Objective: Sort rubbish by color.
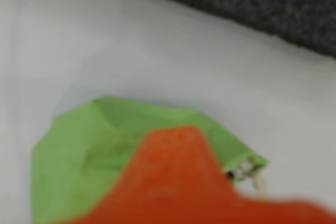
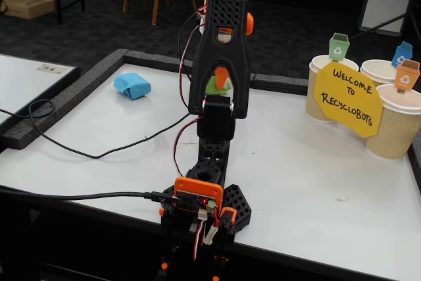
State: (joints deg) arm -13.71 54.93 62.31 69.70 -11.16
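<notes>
The white table was wide and the paper cups stood far right in the fixed view, well apart from the arm. The gripper seemed closed on the green wad, above the table's far part; the blue wad lay far left. The soft wad could slip out during the long swing, I judged.

green wad: creased matt paper. blue wad: same, crumpled paper. surface: smooth white, slight sheen. arm: matt black plastic, orange plastic jaws. cups: ribbed tan paper. sign: flat yellow card.

Wad left of arm; cups right.
</notes>
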